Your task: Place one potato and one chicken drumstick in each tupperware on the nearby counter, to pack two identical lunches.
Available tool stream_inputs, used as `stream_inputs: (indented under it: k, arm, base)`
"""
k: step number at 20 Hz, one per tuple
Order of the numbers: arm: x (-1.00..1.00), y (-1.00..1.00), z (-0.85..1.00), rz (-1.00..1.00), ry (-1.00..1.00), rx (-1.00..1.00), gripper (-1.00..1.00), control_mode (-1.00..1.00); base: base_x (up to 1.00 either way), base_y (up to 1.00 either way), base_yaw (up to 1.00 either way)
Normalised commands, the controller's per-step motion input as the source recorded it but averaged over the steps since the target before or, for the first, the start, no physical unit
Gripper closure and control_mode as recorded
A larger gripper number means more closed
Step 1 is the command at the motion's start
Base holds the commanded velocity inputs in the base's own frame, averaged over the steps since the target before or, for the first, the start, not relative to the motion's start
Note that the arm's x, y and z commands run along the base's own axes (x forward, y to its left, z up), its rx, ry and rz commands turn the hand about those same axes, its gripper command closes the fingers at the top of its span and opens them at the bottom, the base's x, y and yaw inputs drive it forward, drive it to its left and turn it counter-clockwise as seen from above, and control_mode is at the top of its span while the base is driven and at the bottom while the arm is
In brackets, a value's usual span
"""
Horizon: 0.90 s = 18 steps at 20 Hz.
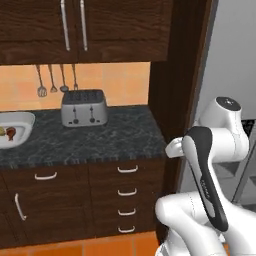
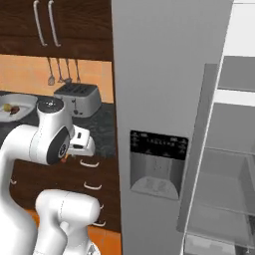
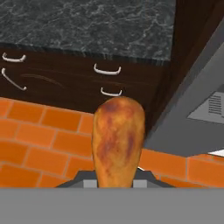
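An orange-brown chicken drumstick (image 3: 117, 140) stands up between my gripper's (image 3: 114, 180) fingers, plump end away from the hand; the gripper is shut on it. It hangs over the orange tiled floor, in front of the drawers below the dark speckled counter (image 3: 87, 26). On the counter to the left lies the white oval tupperware (image 1: 22, 125) (image 2: 27, 102). In it are a small yellow potato (image 1: 2, 131) and a reddish-brown drumstick (image 1: 11, 133). My hand (image 1: 174, 147) sits level with the counter's right end (image 1: 125, 140).
A silver toaster (image 1: 84, 107) stands at the back of the counter, under hanging utensils (image 1: 55, 80). A tall dark wood panel (image 1: 175, 75) ends the counter on the right. Beyond it stands a grey fridge door with a dispenser (image 2: 158, 164), with open shelves (image 2: 229, 149) further right.
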Motion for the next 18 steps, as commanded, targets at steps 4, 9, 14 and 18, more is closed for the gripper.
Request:
stream_inputs:
  k: [4,9,14,18]
  arm:
    - [0.00,0.00,0.00,0.00,0.00,0.00,1.00,1.00]
    - [0.00,0.00,0.00,0.00,0.00,0.00,1.00,1.00]
    - [0.00,0.00,0.00,0.00,0.00,0.00,1.00,1.00]
    - [0.00,0.00,0.00,0.00,0.00,0.00,1.00,1.00]
  base:
    - [0.17,1.00,0.20]
    - [0.20,1.00,0.18]
    - [0.10,1.00,0.15]
    - [0.27,1.00,0.08]
